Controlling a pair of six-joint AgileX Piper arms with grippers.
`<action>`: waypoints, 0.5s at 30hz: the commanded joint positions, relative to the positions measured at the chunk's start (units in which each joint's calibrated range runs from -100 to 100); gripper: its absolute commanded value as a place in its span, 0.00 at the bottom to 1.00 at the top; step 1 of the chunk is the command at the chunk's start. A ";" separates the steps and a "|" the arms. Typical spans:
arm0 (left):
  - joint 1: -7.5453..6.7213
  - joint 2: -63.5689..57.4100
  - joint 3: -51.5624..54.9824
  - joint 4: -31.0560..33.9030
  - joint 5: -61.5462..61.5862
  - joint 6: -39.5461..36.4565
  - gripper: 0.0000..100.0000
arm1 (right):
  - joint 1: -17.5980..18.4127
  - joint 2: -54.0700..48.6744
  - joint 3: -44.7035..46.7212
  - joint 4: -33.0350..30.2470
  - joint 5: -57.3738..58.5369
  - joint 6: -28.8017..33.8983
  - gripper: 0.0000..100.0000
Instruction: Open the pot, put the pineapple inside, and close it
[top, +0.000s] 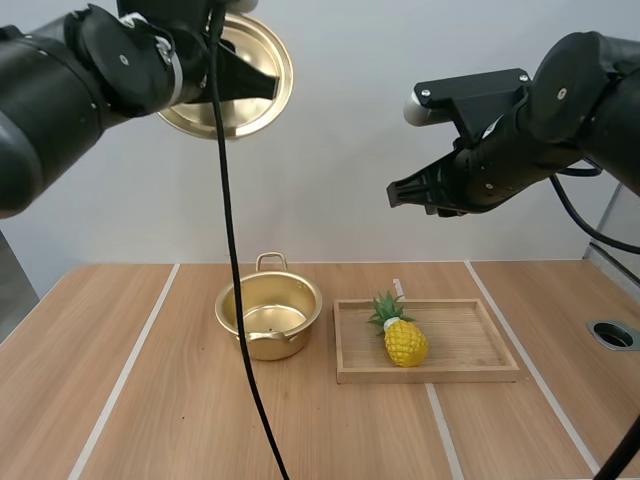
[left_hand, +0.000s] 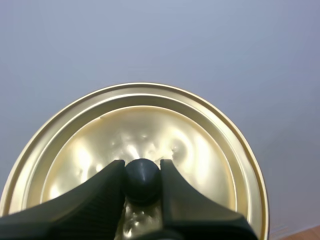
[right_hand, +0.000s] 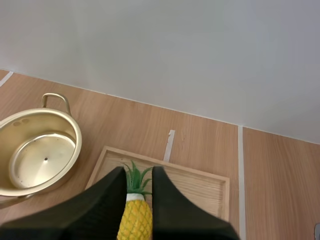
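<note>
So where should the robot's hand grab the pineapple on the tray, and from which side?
Probably the yellow body of the pineapple, pinched across its width from straight above. It seems to lie flat in the wooden tray, leafy crown pointing to the back, and the right hand hangs open above it.

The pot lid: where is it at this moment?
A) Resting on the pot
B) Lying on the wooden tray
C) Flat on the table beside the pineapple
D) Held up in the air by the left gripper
D: the fingers of the left gripper pinch the black knob of the lid, holding it high above the open pot.
</note>
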 joint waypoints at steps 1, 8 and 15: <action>-0.18 -3.85 -0.01 -1.21 -6.16 -0.44 0.00 | -0.19 -0.43 -0.39 0.15 1.40 -0.31 0.32; -0.18 -10.22 -0.01 -1.21 -10.74 -0.44 0.00 | -0.19 -0.43 -0.39 0.42 3.93 -0.31 0.32; -0.18 -13.65 -0.01 -1.21 -11.32 -0.44 0.00 | -0.19 -0.43 -0.39 0.68 4.84 -0.31 0.32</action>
